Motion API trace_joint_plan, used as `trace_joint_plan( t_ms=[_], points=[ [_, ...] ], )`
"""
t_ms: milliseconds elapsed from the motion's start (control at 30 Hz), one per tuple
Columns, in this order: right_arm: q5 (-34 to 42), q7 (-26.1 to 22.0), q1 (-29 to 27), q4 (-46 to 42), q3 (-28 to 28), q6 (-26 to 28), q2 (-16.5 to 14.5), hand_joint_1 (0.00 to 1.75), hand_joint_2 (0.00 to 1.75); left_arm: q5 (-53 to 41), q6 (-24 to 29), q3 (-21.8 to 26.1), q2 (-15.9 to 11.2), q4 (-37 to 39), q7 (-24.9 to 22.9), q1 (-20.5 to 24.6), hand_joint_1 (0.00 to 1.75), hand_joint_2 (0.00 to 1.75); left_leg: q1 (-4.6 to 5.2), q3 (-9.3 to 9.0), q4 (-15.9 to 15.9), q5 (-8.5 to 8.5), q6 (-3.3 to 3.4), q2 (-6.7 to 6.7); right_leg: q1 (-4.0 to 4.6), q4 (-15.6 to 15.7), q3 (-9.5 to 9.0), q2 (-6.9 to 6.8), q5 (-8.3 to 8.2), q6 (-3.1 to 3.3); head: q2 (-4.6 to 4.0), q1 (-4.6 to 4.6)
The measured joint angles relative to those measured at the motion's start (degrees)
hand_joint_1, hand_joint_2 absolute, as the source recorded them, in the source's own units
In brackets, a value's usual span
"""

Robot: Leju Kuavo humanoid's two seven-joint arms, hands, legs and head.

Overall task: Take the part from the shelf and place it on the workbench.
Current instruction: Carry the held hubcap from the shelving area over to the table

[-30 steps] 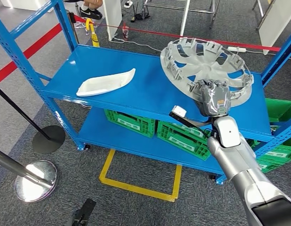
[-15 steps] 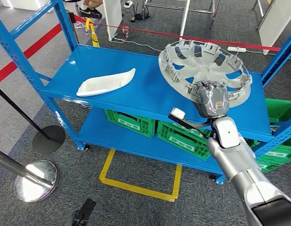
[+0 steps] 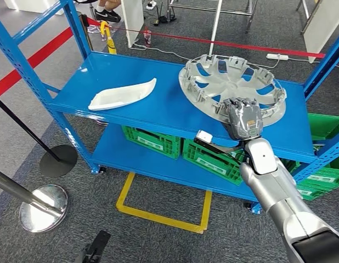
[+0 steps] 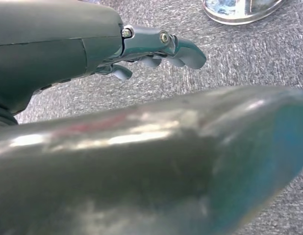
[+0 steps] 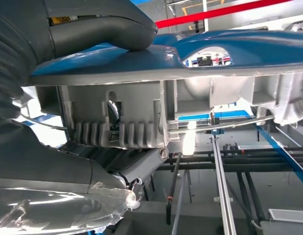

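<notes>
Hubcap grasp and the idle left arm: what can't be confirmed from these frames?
- Head view: the right hand covers the near rim of the hubcap, so the fingers' contact underneath is hidden.
- Right wrist view: the hubcap's rim is too close and cut off by the edges; its height above the shelf is unclear.
- Left wrist view: a blurred silver surface blocks most of the picture; the left hand hangs open over carpet.
</notes>
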State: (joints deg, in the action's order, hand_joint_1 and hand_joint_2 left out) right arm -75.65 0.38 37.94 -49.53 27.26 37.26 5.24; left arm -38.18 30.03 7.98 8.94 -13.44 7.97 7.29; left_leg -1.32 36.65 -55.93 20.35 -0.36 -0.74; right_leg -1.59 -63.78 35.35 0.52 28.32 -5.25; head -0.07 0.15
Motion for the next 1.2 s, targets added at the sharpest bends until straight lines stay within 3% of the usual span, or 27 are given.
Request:
trace_joint_plan(
  t_ms=[67, 167, 200, 233, 300, 367, 400, 433, 467, 533, 600, 667, 733, 800, 867, 900, 933, 1000, 1067, 1100, 1133, 1200],
  points=[
    [0.0, 0.1, 0.2, 0.4, 0.3, 0.0, -0.2, 1.75, 1.75, 0.0, 0.1, 0.0, -0.3, 0.0, 0.1, 0.0, 0.00, 0.00, -0.07, 0.76, -0.9, -0.21, -0.99, -0.18, -0.05, 4.1, -2.19, 0.46, -1.11, 0.13, 0.01, 0.00],
    [0.1, 0.1, 0.3, 0.9, 0.7, 0.0, -0.5, 1.75, 1.75, 0.0, 0.2, 0.0, -0.5, 0.0, 0.2, -0.1, 0.00, 0.00, 0.11, 1.58, -1.2, -1.04, -1.90, -0.27, 0.11, 3.2, -1.20, 0.73, -1.69, 1.65, 0.01, -0.16],
    [0.1, 0.1, 0.3, 1.1, 0.8, 0.0, -0.5, 1.75, 1.75, 0.0, 0.2, 0.0, -0.6, 0.0, 0.2, -0.1, 0.00, 0.00, 0.12, 1.93, -1.5, -0.58, -2.10, -0.15, 0.10, 3.0, -0.79, 0.68, -1.94, 2.13, 0.00, -0.19],
    [0.2, 0.2, 0.3, 1.2, 0.9, 0.0, -0.6, 1.75, 1.75, 0.0, 0.2, 0.0, -0.6, 0.0, 0.2, -0.1, 0.00, 0.00, 0.14, 2.56, -2.8, 0.70, -2.27, -0.01, 0.08, 2.9, -0.37, 0.60, -2.25, 2.68, 0.00, -0.21],
    [0.3, 0.2, 0.4, 1.4, 1.0, 0.0, -0.7, 1.75, 1.75, 0.0, 0.3, 0.0, -0.6, 0.0, 0.4, 0.0, 0.00, 0.00, 0.26, 4.94, -9.3, 5.33, -2.47, 0.23, 0.22, 2.9, 0.57, 0.40, -3.00, 3.75, 0.00, -0.30],
    [0.4, 0.2, 0.5, 1.6, 1.0, 0.0, -0.7, 1.75, 1.75, 0.0, 0.3, 0.0, -0.6, 0.0, 0.4, 0.0, 0.00, 0.00, 0.40, 7.33, -17.1, 9.50, -2.30, 0.25, 0.60, 2.9, 1.56, 0.23, -3.75, 4.30, 0.00, -0.30],
    [0.4, 0.2, 0.5, 1.7, 1.0, 0.0, -0.7, 1.75, 1.75, 0.0, 0.3, 0.0, -0.6, 0.0, 0.4, 0.0, 0.00, 0.00, 0.53, 7.41, -18.8, 10.30, -1.99, 0.26, 0.83, 2.9, 2.03, 0.19, -4.13, 4.41, 0.00, -0.29],
    [0.4, 0.2, 0.5, 1.8, 1.0, 0.0, -0.7, 1.75, 1.75, 0.0, 0.3, 0.0, -0.6, 0.0, 0.4, 0.0, 0.00, 0.00, 0.74, 6.38, -18.4, 10.16, -1.53, 0.25, 1.09, 3.0, 2.48, 0.18, -4.53, 4.47, 0.00, -0.28],
    [0.4, 0.2, 0.5, 1.8, 1.0, 0.0, -0.7, 1.75, 1.75, 0.0, 0.3, 0.0, -0.6, 0.0, 0.4, 0.1, 0.00, 0.00, 1.07, 4.19, -15.7, 9.25, -0.87, 0.25, 1.34, 3.0, 2.92, 0.21, -4.97, 4.51, 0.00, -0.28],
    [0.6, 0.1, 0.8, 1.8, 0.9, 0.1, -0.7, 1.75, 1.75, 0.0, 0.3, 0.0, -0.7, 0.0, 0.5, 0.3, 0.00, 0.00, 1.98, -1.39, -7.6, 7.45, 0.77, 0.34, 1.67, 3.0, 3.68, 0.24, -5.84, 4.52, 0.00, -0.22],
    [0.8, -0.1, 1.0, 1.9, 0.9, 0.1, -0.7, 1.75, 1.75, 0.0, 0.4, 0.0, -0.7, 0.0, 0.6, 0.7, 0.00, 0.00, 2.69, -4.05, -2.8, 6.66, 1.47, 0.55, 1.58, 3.1, 4.28, 0.13, -6.73, 4.19, 0.00, -0.21],
    [1.0, -0.4, 1.1, 2.1, 1.0, 0.1, -0.8, 1.75, 1.75, 0.0, 0.4, 0.0, -0.7, 0.0, 0.6, 0.7, 0.00, 0.00, 2.95, -3.67, -2.0, 5.71, 1.43, 0.65, 1.38, 3.7, 4.64, 0.01, -7.80, 3.49, 0.00, -0.26],
    [1.1, -0.8, 1.1, 2.3, 1.1, 0.1, -0.8, 1.75, 1.75, 0.0, 0.5, 0.0, -0.7, 0.0, 0.6, 0.5, 0.00, 0.00, 2.71, -3.10, -1.2, 4.21, 1.81, 0.73, 1.39, 3.3, 5.34, 0.00, -7.01, 2.88, 0.00, -0.18],
    [1.2, -1.0, 1.2, 2.4, 1.1, 0.1, -0.8, 1.75, 1.75, -0.1, 0.6, 0.1, -0.7, 0.0, 0.6, 0.6, 0.00, 0.00, 2.34, -2.09, -0.6, 2.74, 2.17, 0.81, 1.38, -1.3, 6.96, -0.04, -2.39, 2.43, 0.01, -0.01],
    [1.2, -1.1, 1.2, 2.5, 1.2, 0.2, -0.8, 1.75, 1.75, -0.1, 0.6, 0.1, -0.6, 0.0, 0.6, 0.6, 0.00, 0.00, 2.29, -0.67, -0.6, 1.53, 2.29, 0.80, 1.30, -8.8, 8.54, -0.09, 2.44, 2.00, 0.00, 0.07],
    [1.2, -1.1, 1.2, 2.5, 1.2, 0.2, -0.8, 1.75, 1.75, -0.1, 0.6, 0.1, -0.6, 0.0, 0.6, 0.6, 0.00, 0.00, 2.29, 0.07, -0.6, 0.94, 2.27, 0.80, 1.28, -11.4, 8.63, -0.10, 3.32, 1.86, 0.00, 0.08],
    [1.2, -1.1, 1.3, 2.5, 1.2, 0.2, -0.8, 1.75, 1.75, -0.1, 0.7, 0.1, -0.5, 0.0, 0.6, 0.6, 0.00, 0.00, 2.28, 0.83, -0.6, 0.33, 2.21, 0.81, 1.28, -12.1, 7.84, -0.11, 3.00, 1.75, 0.00, 0.08],
    [1.2, -1.1, 1.4, 2.6, 1.3, 0.2, -0.8, 1.75, 1.75, -0.2, 0.7, 0.1, -0.5, 0.0, 0.6, 0.6, 0.00, 0.00, 2.23, 2.32, -0.7, -0.92, 1.93, 0.81, 1.25, -7.4, 3.08, -0.16, 0.48, 1.64, 0.01, 0.08],
    [1.2, -1.1, 1.7, 2.7, 1.4, 0.3, -0.8, 1.75, 1.75, -0.2, 0.8, 0.1, -0.6, 0.0, 0.6, 0.6, 0.00, 0.00, 2.33, 3.48, -0.8, -2.16, 1.44, 0.76, 1.36, 0.5, -2.90, -0.13, 0.29, 1.86, 0.02, 0.00],
    [1.2, -1.1, 1.8, 2.7, 1.5, 0.3, -0.9, 1.75, 1.75, -0.3, 0.9, 0.1, -0.6, 0.0, 0.6, 0.7, 0.00, 0.00, 2.38, 3.71, -0.8, -2.72, 1.18, 0.73, 1.42, 3.1, -4.37, -0.07, 0.81, 2.18, 0.00, 0.02],
    [1.2, -1.1, 1.9, 2.7, 1.6, 0.3, -0.9, 1.75, 1.75, -0.4, 1.0, 0.1, -0.6, 0.0, 0.6, 0.7, 0.00, 0.00, 2.40, 3.84, -0.7, -3.31, 0.92, 0.69, 1.55, 4.2, -4.83, 0.02, 1.24, 2.64, 0.00, 0.05],
    [1.2, -1.1, 2.1, 2.8, 1.8, 0.3, -0.9, 1.75, 1.75, -0.4, 1.0, 0.1, -0.6, 0.0, 0.6, 0.6, 0.00, 0.00, 2.32, 4.06, -0.5, -4.10, 0.31, 0.59, 1.52, 4.3, -3.88, 0.05, 0.33, 3.71, -0.01, 0.23]
  ],
)
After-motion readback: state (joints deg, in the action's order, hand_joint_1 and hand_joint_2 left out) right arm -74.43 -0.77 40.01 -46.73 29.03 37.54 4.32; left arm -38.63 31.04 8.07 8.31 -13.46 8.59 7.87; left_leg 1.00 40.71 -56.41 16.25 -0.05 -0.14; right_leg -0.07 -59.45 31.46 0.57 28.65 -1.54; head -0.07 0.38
